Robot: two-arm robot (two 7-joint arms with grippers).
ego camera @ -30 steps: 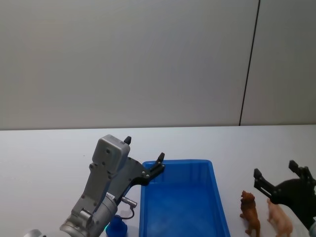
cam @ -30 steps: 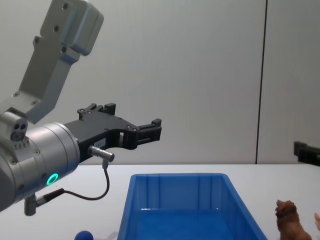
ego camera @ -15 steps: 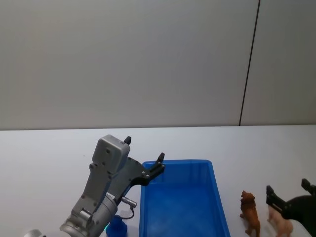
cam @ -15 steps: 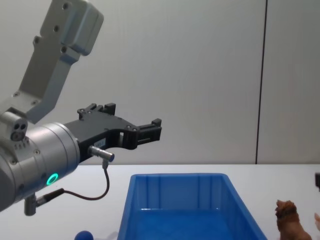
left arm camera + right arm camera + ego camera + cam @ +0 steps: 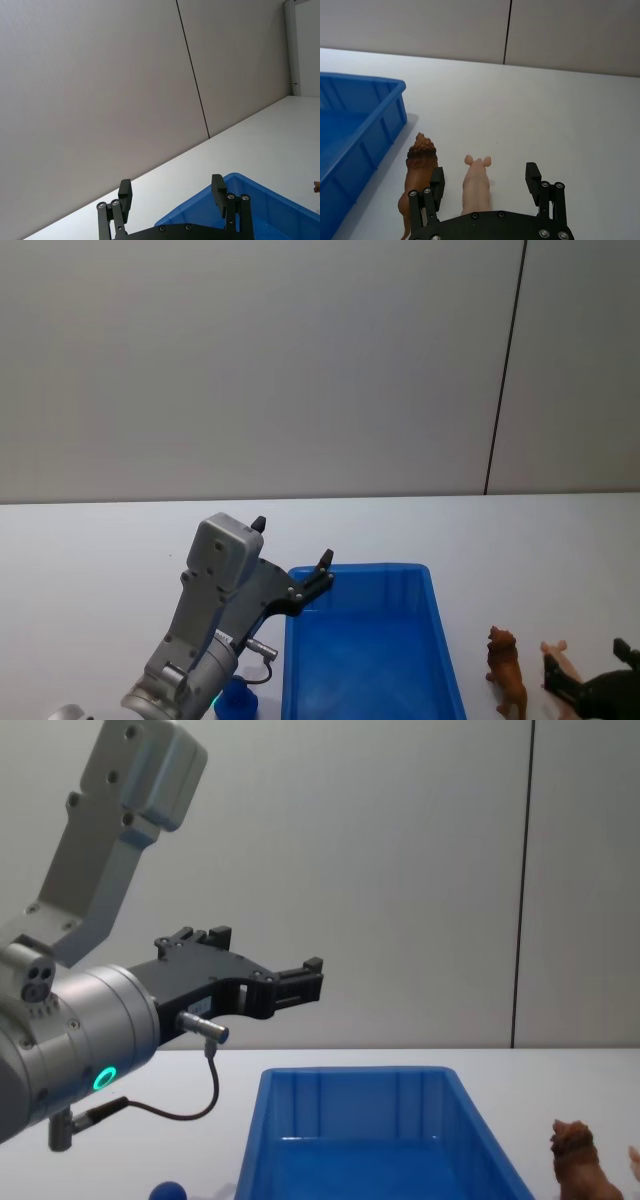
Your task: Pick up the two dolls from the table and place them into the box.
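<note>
Under R end effector (image 5: pixel 485 171): pink doll (image 5: pixel 476 189)

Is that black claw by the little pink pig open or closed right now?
Open. The right gripper has its fingers spread wide, one on each side of the pink doll, not touching it.

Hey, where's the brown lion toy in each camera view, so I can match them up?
Head view: the brown lion stands low right, just right of the blue bin.
Chest view: lower right corner, right of the bin.
Right wrist view: between the bin and the pink pig.
Left wrist view: a brown sliver beyond the bin, probably it.
Shared landmark: the blue bin.
</note>
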